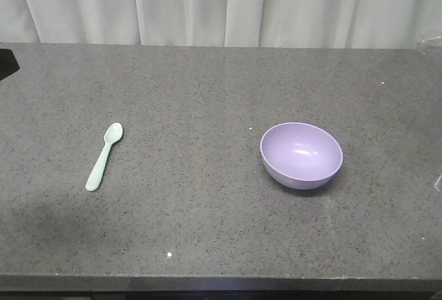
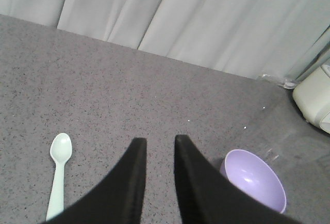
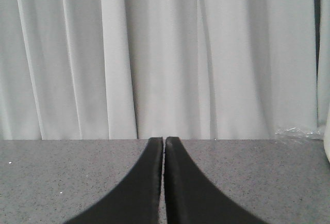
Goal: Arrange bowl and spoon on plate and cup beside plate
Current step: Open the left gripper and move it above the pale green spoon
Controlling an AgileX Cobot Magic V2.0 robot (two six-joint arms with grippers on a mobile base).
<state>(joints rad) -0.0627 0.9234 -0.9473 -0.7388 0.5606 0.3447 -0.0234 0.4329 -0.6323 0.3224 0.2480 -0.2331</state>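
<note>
A lavender bowl [image 1: 302, 155] stands upright on the grey speckled counter, right of centre. A pale mint spoon [image 1: 104, 156] lies flat on the left side, its scoop end pointing away. In the left wrist view the spoon [image 2: 58, 172] lies left of my left gripper [image 2: 160, 142] and the bowl [image 2: 253, 186] lies to its right; the jaws are open with bare counter between them. My right gripper [image 3: 164, 141] is shut with nothing in it, facing the curtain. Plate and cup are out of view. Only my left gripper shows in the front view.
A white curtain [image 1: 221, 6] hangs behind the counter's far edge. A cream-coloured object [image 2: 314, 100] and some clear plastic [image 2: 276, 82] sit at the far right of the counter. My left gripper [image 1: 7, 61] pokes in at the left edge.
</note>
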